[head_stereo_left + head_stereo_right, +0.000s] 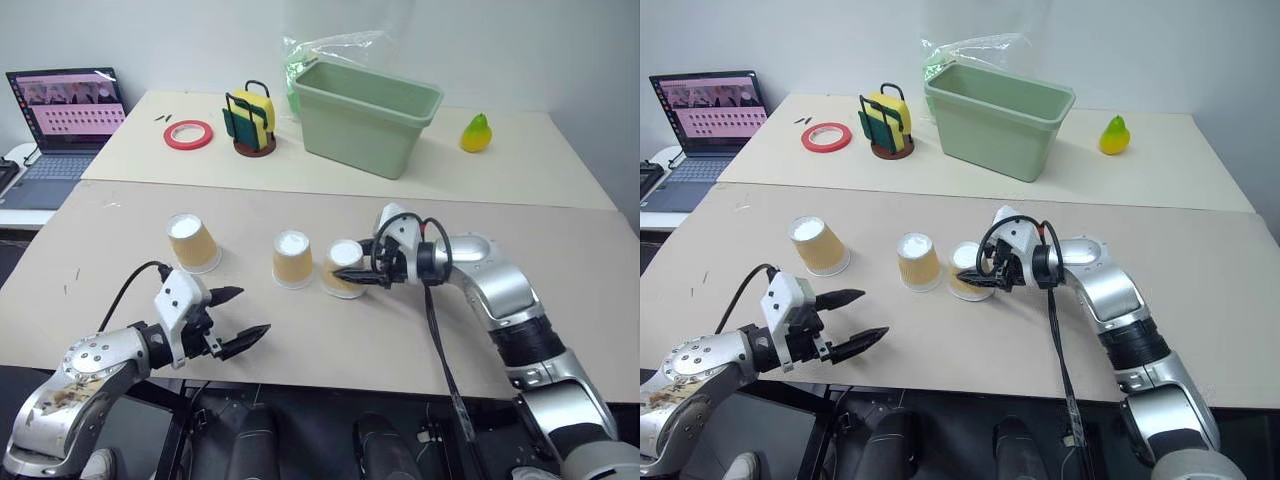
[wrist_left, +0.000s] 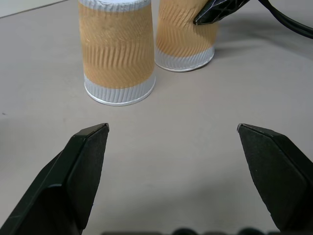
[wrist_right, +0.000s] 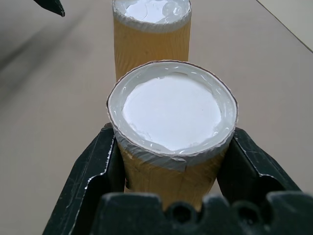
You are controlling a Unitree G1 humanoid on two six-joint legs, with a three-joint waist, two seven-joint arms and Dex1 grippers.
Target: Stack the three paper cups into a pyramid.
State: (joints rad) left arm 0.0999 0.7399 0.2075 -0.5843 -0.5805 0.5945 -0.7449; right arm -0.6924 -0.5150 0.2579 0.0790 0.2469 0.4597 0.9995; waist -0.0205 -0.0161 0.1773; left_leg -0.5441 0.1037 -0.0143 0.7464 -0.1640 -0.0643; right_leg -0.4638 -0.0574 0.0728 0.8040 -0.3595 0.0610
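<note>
Left gripper [image 1: 232, 320] hangs at the bench's [image 1: 560, 260] near edge, jaws wide, holding nothing. Three upturned cups sit mid-bench: left cup [image 1: 192, 242], middle cup [image 1: 292, 259], right cup [image 1: 341, 268]. Right wrist view: right gripper [image 3: 171, 161] clamps the right cup's sides.

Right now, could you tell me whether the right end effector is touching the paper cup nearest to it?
Touching. The right wrist view shows the right end effector with both black fingers pressed against the sides of the cup.

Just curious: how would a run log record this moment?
right claw: shut on rightmost cup | left claw: open, idle | pyramid: not started
</note>
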